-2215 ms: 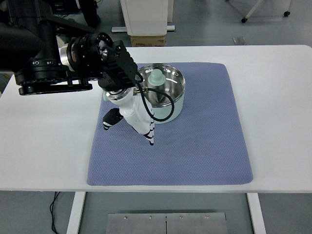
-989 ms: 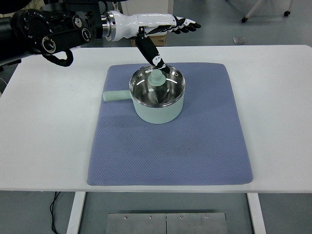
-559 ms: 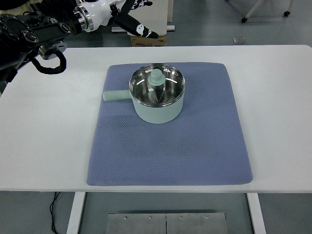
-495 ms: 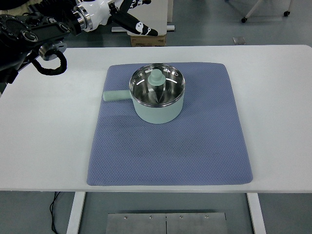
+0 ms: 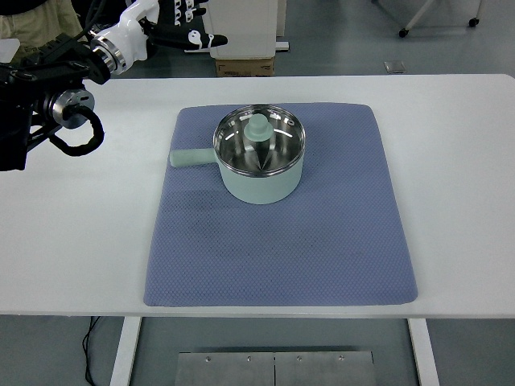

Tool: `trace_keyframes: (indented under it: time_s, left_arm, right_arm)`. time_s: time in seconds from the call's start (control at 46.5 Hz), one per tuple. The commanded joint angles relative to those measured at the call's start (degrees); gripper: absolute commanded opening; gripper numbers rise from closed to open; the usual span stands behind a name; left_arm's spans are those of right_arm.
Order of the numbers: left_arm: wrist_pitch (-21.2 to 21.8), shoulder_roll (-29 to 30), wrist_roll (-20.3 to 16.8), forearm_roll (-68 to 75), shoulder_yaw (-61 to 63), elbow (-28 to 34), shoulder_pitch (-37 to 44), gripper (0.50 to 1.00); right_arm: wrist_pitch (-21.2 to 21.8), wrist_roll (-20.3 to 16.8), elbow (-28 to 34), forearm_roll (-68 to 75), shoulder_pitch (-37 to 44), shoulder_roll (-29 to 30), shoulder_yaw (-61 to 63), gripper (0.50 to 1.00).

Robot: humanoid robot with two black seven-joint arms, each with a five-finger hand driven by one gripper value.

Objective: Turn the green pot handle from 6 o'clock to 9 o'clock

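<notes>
Nearest the camera, bare white table (image 5: pixel 72 241) edge, then the blue mat (image 5: pixel 282 241) covering the middle of it. Nothing lies on the mat's near half.

Further in, the green pot (image 5: pixel 261 173) sits upright on the mat's far half, glass lid (image 5: pixel 259 143) on, pale green knob (image 5: pixel 257 126) at its centre. The pot handle (image 5: pixel 191 158) sticks out straight toward the picture's left, lying over the mat near its left border — that reads as 9 o'clock, so the rotation looks done.

Farthest back, top-left corner: the left hand (image 5: pixel 173 32) is raised beyond the table's far edge, well apart from the pot, touching nothing. Fingers look stretched out and holding nothing, though partly cut off by the frame. Its dark arm (image 5: pixel 48 96) hangs over the table's left end. Right arm not visible.

Step in hand, by my read: retreat after the turn — hand already clear of the work. Next move calls for little: park the arm at rest, keep it away from the handle so the pot isn't nudged off its heading. A cardboard box (image 5: pixel 244 66) sits on the floor behind.
</notes>
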Motion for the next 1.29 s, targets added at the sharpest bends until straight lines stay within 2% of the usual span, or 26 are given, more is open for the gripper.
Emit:
trace_keyframes:
  time_s: [0.0,0.258,0.903,1.269]
  left_arm:
    - [0.0,1.2,0.0,-0.3,-2.9,0.1,2.5,1.000]
    - [0.8,2.6,0.0,-0.3,-10.8,1.8,8.5,1.000]
    - [3.1,2.6,0.0,-0.7,-16.9,1.8,15.1,1.000]
    - [3.4,0.7,0.0,-3.3,-30.3,3.5,22.7,1.000]
  right_arm:
    - [0.0,0.0,0.0,0.0,0.0,0.0,0.0,1.000]
    - [0.0,0.0,0.0,0.0,0.0,0.0,0.1,1.000]
    - [0.0,0.0,0.0,0.0,0.0,0.0,0.0,1.000]
    - [0.0,0.0,0.0,0.0,0.0,0.0,0.1,1.000]
